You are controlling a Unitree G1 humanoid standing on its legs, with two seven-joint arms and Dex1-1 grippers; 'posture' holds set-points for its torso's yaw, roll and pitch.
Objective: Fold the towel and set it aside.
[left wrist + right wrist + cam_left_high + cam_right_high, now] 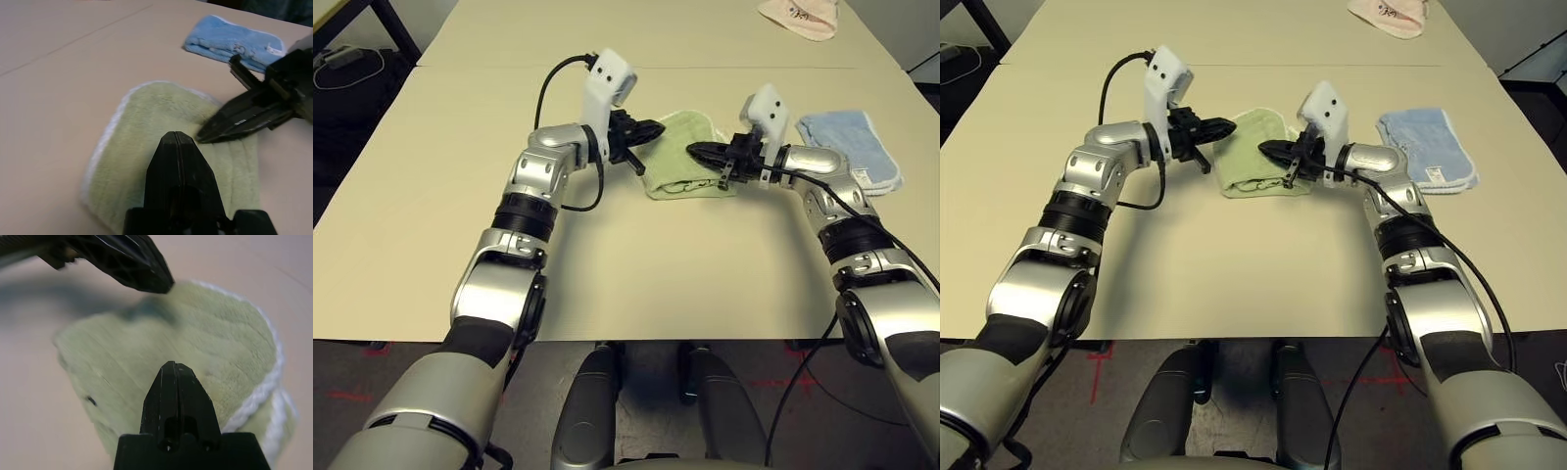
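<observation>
Towel [677,157] lies folded into a compact pad on the table [636,264], between the grippers, near the blue cloth [850,147], perhaps its intended neighbour. Left gripper [178,137] and right gripper [177,366] each have fingers pressed together, gripping nothing, probably to smooth or nudge the folds.

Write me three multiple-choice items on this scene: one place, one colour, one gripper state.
1. Where is the blue cloth?
A) left of the green towel
B) right of it
C) on top of it

2. What colour is the farthest cloth?
A) yellow
B) grey
C) pink

3. How are the left gripper's fingers?
A) closed together
B) spread wide
C) clamped on the blue cloth

1 B: the blue cloth lies on the green towel's right.
2 C: the pink cloth lies farthest off.
3 A: the left gripper's fingers meet.
</observation>
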